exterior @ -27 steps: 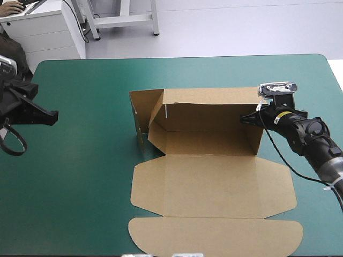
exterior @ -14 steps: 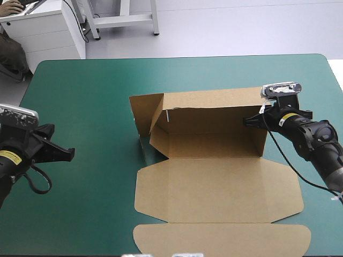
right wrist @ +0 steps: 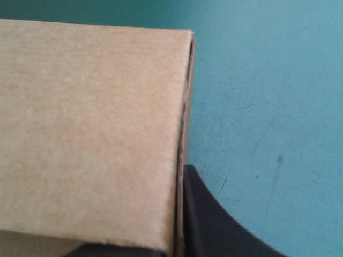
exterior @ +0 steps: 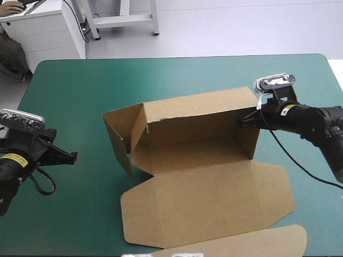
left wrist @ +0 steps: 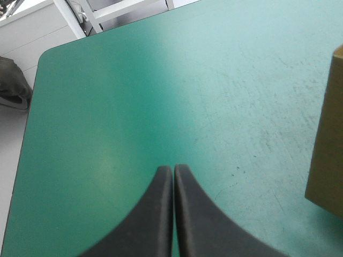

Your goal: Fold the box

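Teal-green cover lies bare under my left gripper [exterior: 72, 156]. Its black fingers are pressed together into one point and hold nothing. It hovers near the left edge of the desk [exterior: 80, 85], well apart from the box [exterior: 203, 187].

The brown box stands about the middle of the desk, a little turned. Its left end flap [exterior: 119, 126] stands up but swings outward, not tucked. The back wall [exterior: 195, 115] is raised. The wide lid panel [exterior: 214, 195] lies flat toward the near edge, and the rounded tuck flap [exterior: 252, 243] reaches the edge of the high view.

At the right end, my right gripper [exterior: 245, 121] is almost closed on the upper edge of the wall at the back right corner. The board is between the fingers, and one black finger [right wrist: 214, 225] shows on the outer side.

I judge the board as light and stiff across each panel, but willing to bend only at the creases. It will probably slide on the smooth cover if I push it without a second hold. The best place to hold is a wall's upper rim close to a corner. A pinch in the middle of a panel could buckle it. For the left flap, I would take its free upper edge.
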{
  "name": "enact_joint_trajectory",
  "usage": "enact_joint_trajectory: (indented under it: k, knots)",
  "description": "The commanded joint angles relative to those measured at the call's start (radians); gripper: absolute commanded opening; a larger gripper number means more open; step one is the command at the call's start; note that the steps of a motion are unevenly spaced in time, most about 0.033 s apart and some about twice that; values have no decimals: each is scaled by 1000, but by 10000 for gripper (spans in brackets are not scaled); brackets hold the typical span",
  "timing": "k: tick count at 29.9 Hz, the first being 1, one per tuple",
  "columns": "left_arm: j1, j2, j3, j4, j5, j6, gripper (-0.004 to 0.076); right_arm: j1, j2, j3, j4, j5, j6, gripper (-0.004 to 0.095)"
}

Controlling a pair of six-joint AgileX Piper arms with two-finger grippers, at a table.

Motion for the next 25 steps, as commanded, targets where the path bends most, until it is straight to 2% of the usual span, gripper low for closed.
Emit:
enact_joint_trajectory:
  k: [1,5,11,16,25]
  knots:
    - [2,-4,-28,8,-74,-13,-8,-4,21,-100,4,155,28,-18]
    - [2,-4,-28,11,-74,-13,-8,-4,99,-161,-22,303,60,-18]
    - [2,-4,-28,15,-74,-13,-8,-4,237,-187,-22,409,57,-18]
    - [2,-4,-28,15,-84,-13,-8,-4,352,-210,-22,411,33,-18]
    - [2,-4,-28,15,-81,-13,-8,-4,546,-439,-18,371,31,-7]
